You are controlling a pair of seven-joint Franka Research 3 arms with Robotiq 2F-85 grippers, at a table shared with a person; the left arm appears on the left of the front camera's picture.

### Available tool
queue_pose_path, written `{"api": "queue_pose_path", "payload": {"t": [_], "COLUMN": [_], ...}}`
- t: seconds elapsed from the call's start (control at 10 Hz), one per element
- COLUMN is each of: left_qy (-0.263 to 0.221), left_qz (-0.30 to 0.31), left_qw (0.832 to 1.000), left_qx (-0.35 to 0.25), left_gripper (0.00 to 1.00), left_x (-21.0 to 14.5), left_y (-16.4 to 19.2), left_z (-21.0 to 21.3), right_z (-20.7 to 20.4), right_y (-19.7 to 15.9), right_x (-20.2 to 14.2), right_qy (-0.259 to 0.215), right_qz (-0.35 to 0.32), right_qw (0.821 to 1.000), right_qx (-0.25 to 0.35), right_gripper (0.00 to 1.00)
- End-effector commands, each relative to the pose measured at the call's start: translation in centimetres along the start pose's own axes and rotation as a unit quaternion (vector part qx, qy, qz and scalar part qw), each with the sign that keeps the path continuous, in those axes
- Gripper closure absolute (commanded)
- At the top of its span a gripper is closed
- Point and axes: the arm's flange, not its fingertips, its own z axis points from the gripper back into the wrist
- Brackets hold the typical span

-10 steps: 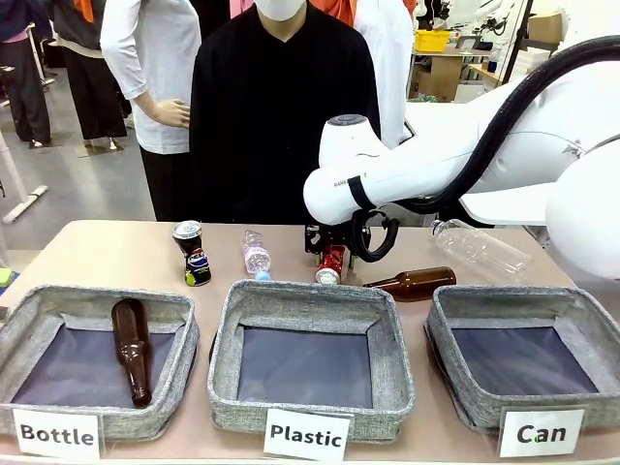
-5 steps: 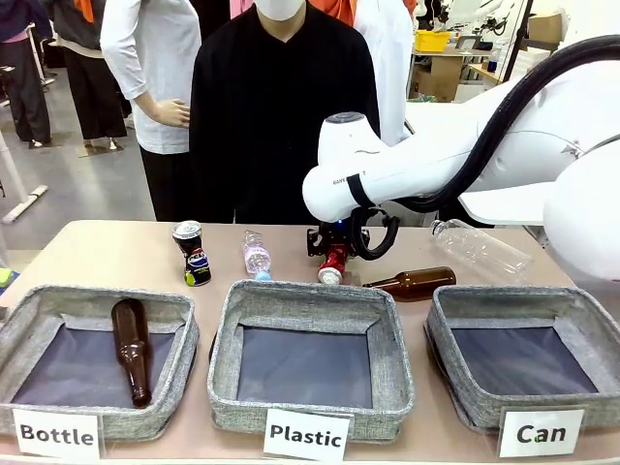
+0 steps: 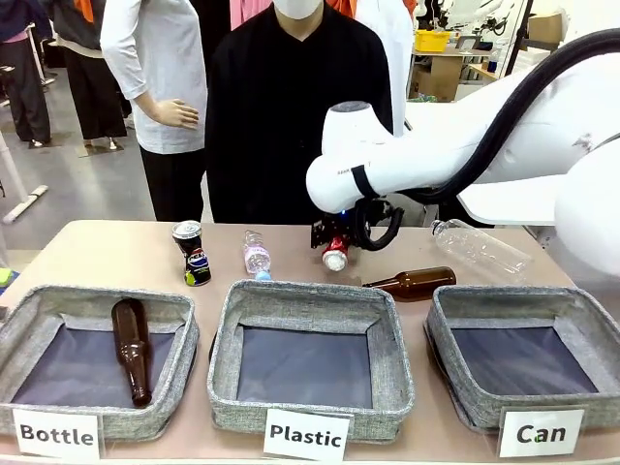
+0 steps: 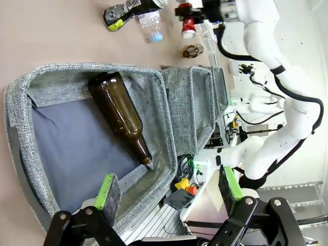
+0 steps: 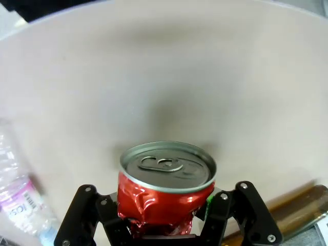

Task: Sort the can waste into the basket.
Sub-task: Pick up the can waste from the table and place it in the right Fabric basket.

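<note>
white right arm reaches in from the right and across the middle, forearm roughly level, wrist bent down. its right gripper points downward, black fingers clamped on a crushed red can. the left gripper has its jaws spread wide, green pads well apart, holding nothing.

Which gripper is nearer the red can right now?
Right. The right gripper has its jaws shut on the red can, above the table; the left gripper hangs open over the Bottle basket, well away.
</note>
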Motion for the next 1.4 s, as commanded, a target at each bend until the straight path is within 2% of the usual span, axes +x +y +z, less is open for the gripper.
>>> {"api": "queue_pose_path", "payload": {"t": [0.0,0.3,0.5,0.7,0.9,1.0,1.1,1.3], "left_qy": [0.005,0.005,0.005,0.005,0.005,0.005,0.005,0.005], "left_qz": [0.0,0.0,0.0,0.0,0.0,0.0,0.0,0.0], "left_qw": [1.0,1.0,1.0,1.0,1.0,1.0,1.0,1.0], "left_qx": [-0.003,-0.003,-0.003,-0.003,-0.003,-0.003,-0.003,-0.003], "left_gripper": [0.0,0.0,0.0,0.0,0.0,0.0,0.0,0.0], "left_x": [-0.3,-0.3,-0.3,-0.3,-0.3,-0.3,-0.3,-0.3], "left_y": [-0.2,-0.2,-0.2,-0.2,-0.2,-0.2,-0.2,-0.2], "left_z": [0.3,0.3,0.3,0.3,0.3,0.3,0.3,0.3], "right_z": [4.9,12.2,16.0,17.4,18.0,18.1,17.8,16.4], "right_y": [-3.5,-9.9,-14.7,-20.0,-25.0,-27.5,-30.2,-34.4], "right_x": [-1.4,-5.4,-9.9,-15.6,-19.9,-22.1,-24.3,-26.8], "right_qy": [-0.013,0.038,0.063,0.082,0.101,0.085,0.049,-0.002], "right_qz": [0.04,0.147,0.259,0.396,0.5,0.573,0.618,0.665], "right_qw": [0.999,0.985,0.956,0.913,0.857,0.811,0.781,0.744], "right_qx": [0.021,0.086,0.126,0.053,0.075,0.081,0.082,0.073], "right_gripper": [1.0,1.0,1.0,1.0,1.0,1.0,1.0,1.0]}}
